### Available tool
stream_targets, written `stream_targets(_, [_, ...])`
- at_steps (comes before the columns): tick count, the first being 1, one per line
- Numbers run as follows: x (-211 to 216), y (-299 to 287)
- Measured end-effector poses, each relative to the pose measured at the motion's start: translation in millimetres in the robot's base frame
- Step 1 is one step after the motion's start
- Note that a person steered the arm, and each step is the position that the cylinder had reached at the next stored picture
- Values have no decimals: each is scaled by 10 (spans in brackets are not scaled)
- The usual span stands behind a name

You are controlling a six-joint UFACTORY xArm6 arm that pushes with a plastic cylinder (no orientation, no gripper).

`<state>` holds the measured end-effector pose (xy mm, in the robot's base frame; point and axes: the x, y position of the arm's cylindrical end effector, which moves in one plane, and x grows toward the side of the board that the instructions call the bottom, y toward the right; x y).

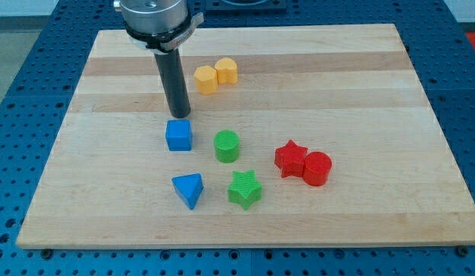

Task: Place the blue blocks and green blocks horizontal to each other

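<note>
A blue cube [178,135] sits left of centre on the wooden board [360,92]. A green cylinder [227,146] stands just to its right. Below them a blue triangular block [188,188] lies beside a green star [244,189] on its right. My tip [178,116] is right above the blue cube's top edge, touching or nearly touching it. The rod rises from there to the arm's end at the view's top.
Two yellow blocks [215,75] sit side by side near the view's top, right of the rod. A red star [291,159] and a red cylinder [317,169] touch each other at the right of the green blocks.
</note>
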<state>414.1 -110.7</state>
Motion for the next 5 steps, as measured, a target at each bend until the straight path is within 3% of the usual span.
stream_targets(5, [757, 0])
